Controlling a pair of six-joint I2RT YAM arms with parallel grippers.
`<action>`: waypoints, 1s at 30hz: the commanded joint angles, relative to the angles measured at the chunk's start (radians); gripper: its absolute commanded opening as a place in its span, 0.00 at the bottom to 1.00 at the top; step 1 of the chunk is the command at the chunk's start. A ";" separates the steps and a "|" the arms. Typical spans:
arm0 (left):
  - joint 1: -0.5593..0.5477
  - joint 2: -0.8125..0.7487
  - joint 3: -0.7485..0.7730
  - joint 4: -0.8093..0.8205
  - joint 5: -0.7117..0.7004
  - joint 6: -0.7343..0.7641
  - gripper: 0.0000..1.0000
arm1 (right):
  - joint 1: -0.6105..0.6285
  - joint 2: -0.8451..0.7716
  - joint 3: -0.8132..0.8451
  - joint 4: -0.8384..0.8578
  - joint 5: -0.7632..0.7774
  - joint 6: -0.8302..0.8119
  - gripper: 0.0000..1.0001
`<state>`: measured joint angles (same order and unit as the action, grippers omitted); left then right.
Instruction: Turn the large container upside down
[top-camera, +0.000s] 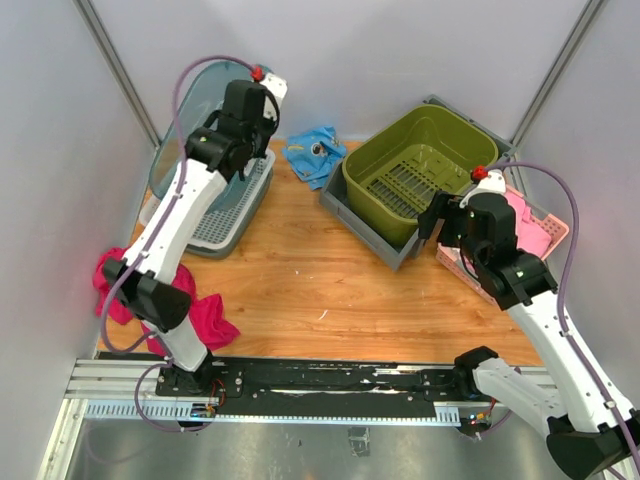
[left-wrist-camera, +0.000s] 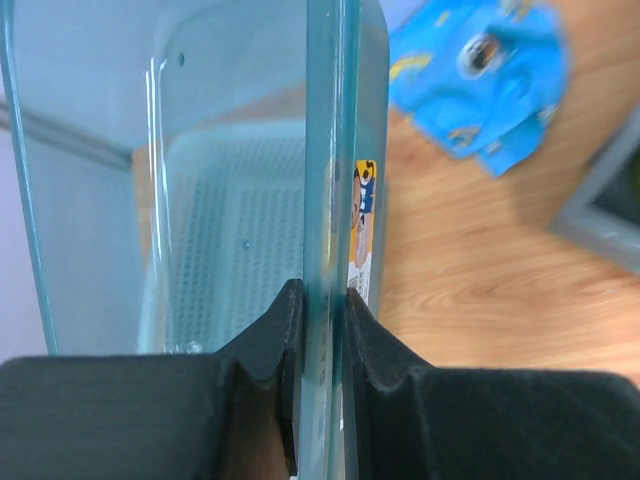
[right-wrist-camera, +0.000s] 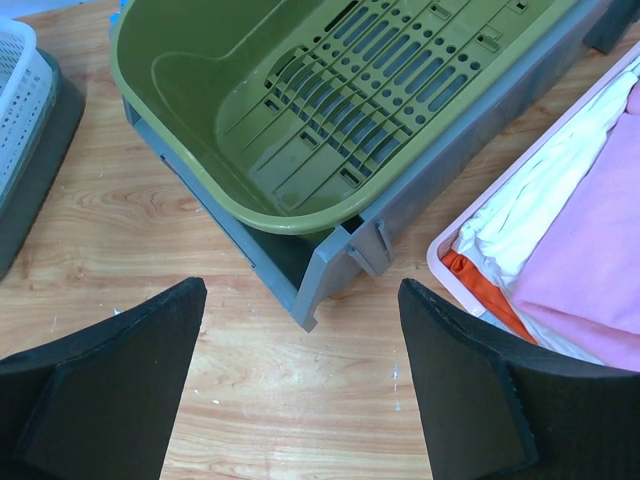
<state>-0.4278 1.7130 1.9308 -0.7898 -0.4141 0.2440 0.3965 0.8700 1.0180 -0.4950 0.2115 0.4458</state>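
Observation:
The large container (top-camera: 192, 112) is a clear blue-green tub at the back left, tipped up on its side over a white perforated basket (top-camera: 232, 212). My left gripper (top-camera: 240, 140) is shut on the tub's wall. In the left wrist view the wall (left-wrist-camera: 200, 150) runs straight up between the pads of my left gripper (left-wrist-camera: 322, 300), and a label shows on its outer face. My right gripper (top-camera: 440, 215) is open and empty. In the right wrist view my right gripper (right-wrist-camera: 300, 290) hangs over bare wood, near the corner of a grey tray (right-wrist-camera: 340, 260).
An olive slotted basket (top-camera: 415, 165) sits in the grey tray (top-camera: 385, 245) at the back right. A pink basket (top-camera: 545, 235) of folded clothes is to its right. A blue cloth (top-camera: 315, 150) lies at the back centre. A magenta cloth (top-camera: 200, 310) lies by the left arm's base.

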 joint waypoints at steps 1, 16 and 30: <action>-0.016 -0.142 0.118 -0.065 0.184 -0.237 0.00 | -0.016 -0.024 0.004 -0.010 0.043 -0.022 0.80; -0.026 -0.612 -0.578 0.456 0.890 -1.054 0.00 | -0.016 -0.100 0.057 -0.042 0.165 -0.104 0.80; -0.036 -0.995 -1.285 1.007 0.789 -1.599 0.00 | -0.016 -0.176 0.028 -0.082 0.179 -0.101 0.80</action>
<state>-0.4580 0.7937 0.6849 0.0376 0.4290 -1.2198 0.3965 0.7048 1.0405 -0.5537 0.3717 0.3504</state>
